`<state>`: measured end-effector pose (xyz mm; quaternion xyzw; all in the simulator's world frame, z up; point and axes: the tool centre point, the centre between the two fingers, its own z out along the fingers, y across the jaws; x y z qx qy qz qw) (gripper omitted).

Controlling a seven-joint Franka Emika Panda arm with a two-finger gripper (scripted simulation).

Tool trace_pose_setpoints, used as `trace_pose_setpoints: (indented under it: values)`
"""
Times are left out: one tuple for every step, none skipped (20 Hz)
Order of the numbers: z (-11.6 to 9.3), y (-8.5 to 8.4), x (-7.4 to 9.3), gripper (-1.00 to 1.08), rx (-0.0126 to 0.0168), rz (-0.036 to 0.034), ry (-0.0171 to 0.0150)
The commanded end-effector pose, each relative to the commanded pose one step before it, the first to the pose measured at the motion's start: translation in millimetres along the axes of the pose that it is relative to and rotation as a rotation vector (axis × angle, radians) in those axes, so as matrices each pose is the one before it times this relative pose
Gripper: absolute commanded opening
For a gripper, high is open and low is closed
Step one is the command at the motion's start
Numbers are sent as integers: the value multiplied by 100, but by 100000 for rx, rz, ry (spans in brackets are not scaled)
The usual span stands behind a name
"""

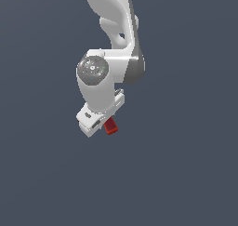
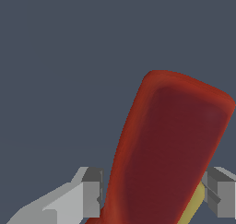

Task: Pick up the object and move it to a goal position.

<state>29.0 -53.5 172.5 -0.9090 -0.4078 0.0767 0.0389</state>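
The object, a small red drill-shaped toy (image 2: 170,144), fills the gap between my gripper's (image 2: 154,193) two grey fingertips (image 2: 92,191) in the wrist view. Its yellowish patch (image 2: 196,204) lies against the other fingertip. The jaws stand closed against its sides. In the exterior view only a small red end of the toy (image 1: 110,126) sticks out from under the white gripper (image 1: 103,123), which points down below the arm's wrist. The rest of the toy is hidden by the hand.
A plain dark blue-grey floor (image 1: 186,174) surrounds the arm in both views. The white arm links (image 1: 114,25) rise toward the top of the exterior view.
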Motion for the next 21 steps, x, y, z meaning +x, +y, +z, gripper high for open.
trace_pose_setpoints:
  values:
    - [-2718,959,-1416,-100,-281,-49,210]
    - [-959,383,-542,-100,0,0,0]
    - [-943,381,-531,-100,0,0,0]
    - [-881,360,-495,-100,0,0,0]
    - [-810,335,-453,-100,0,0,0]
    - [-741,313,-412,-100,0,0,0]
    - [-674,291,-372,-100,0,0,0]
    - [-609,269,-333,-100,0,0,0]
    - [-549,248,-298,-100,0,0,0]
    - [-493,225,-266,-100,0,0,0]
    - [-438,202,-236,-100,0,0,0]
    - [-381,168,-184,-100,-31,3,-62]
    - [-331,156,-176,-100,0,0,0]
    - [-279,135,-147,-100,0,0,0]
    - [-229,114,-119,-100,0,0,0]
    - [-180,94,-91,-100,0,0,0]
    - [-133,75,-64,-100,0,0,0]
    - [-87,57,-37,-100,0,0,0]
    - [-42,39,-11,-100,0,0,0]
    - [0,21,12,-100,0,0,0]
    - [15,5,15,-100,0,0,0]
